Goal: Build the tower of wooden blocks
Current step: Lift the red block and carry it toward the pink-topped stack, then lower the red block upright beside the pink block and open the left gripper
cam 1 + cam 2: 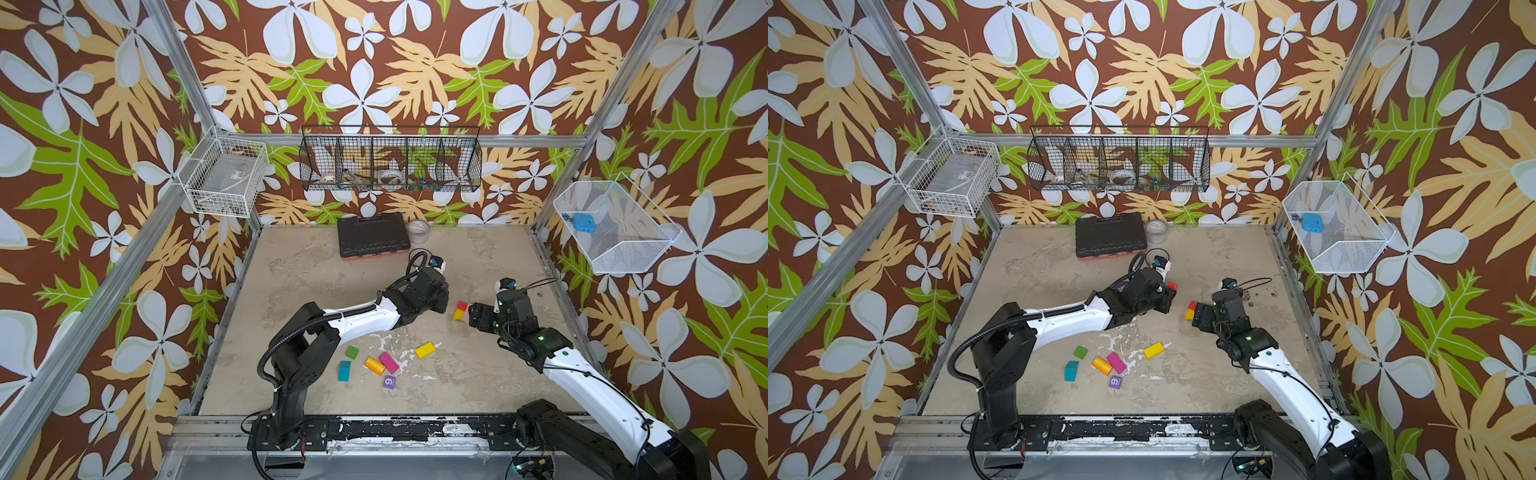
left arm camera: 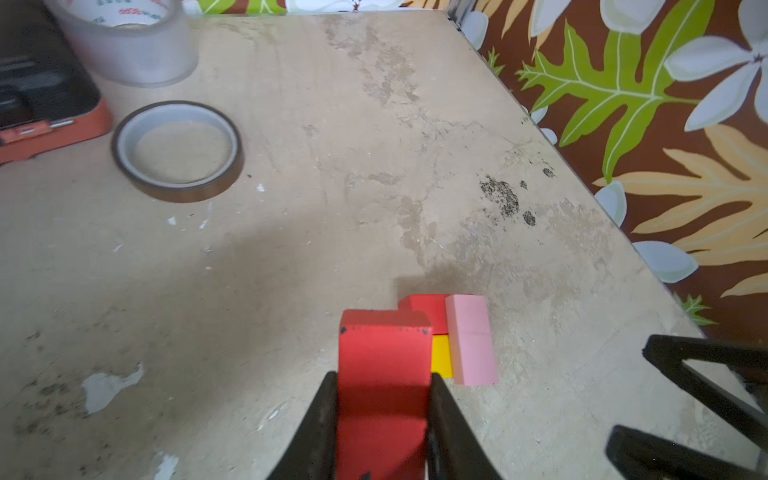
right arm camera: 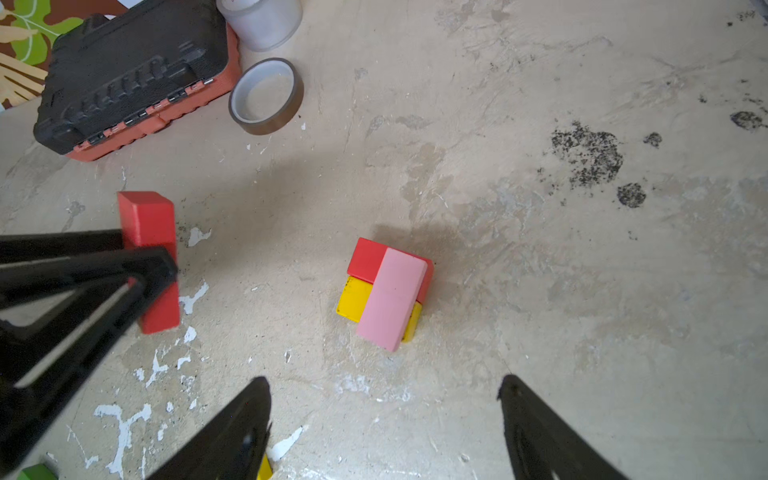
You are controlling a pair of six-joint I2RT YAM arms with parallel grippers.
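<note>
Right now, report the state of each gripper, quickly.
Left gripper: closed on a red block.
Right gripper: open, holding nothing.

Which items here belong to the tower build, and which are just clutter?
Job: red block in left end effector; pink-red-yellow stack; green block; teal block; orange block; magenta block; yellow block; purple cube.
Clutter: black tool case; clear tape roll; brown tape roll; wire baskets.
</note>
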